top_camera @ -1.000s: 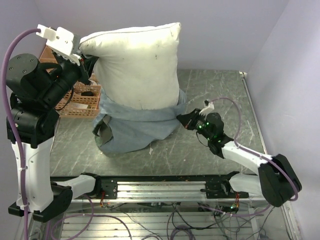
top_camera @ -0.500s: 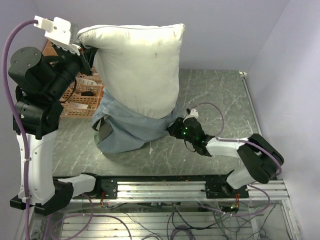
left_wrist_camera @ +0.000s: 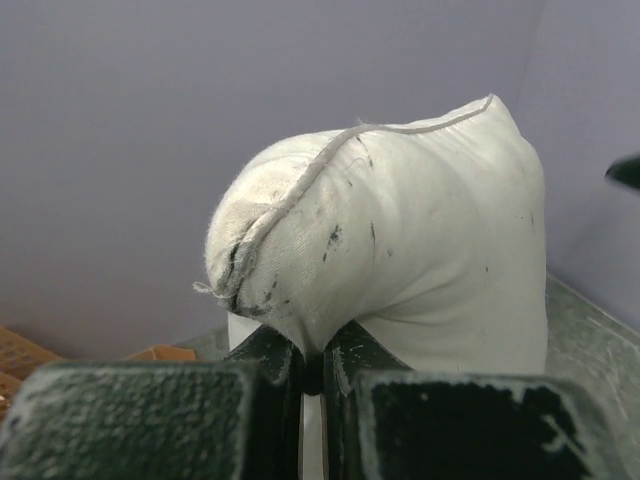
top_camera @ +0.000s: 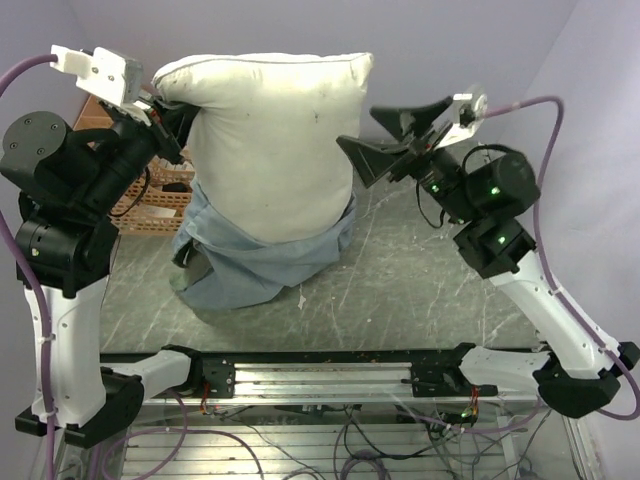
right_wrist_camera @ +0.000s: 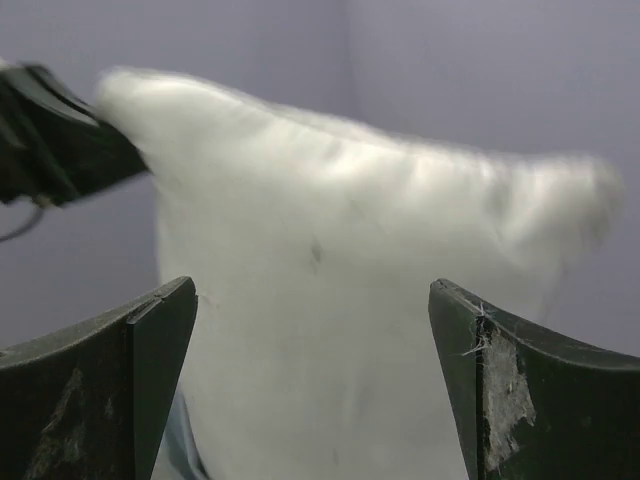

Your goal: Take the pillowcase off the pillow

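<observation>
Marbled grey table (top_camera: 430,280) lies under the pillow (top_camera: 275,140), whose top corner the left gripper (top_camera: 165,100) pinches tight, pillowcase (top_camera: 255,265) bunched round its lower end, right gripper (top_camera: 362,130) wide open and empty beside its right edge; tugging the pillowcase could slip that small pinch.

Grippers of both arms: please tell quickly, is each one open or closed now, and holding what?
Left gripper: closed on a top corner of the plump off-white rectangular pillow.
Right gripper: open, holding nothing, facing the pillow.
</observation>
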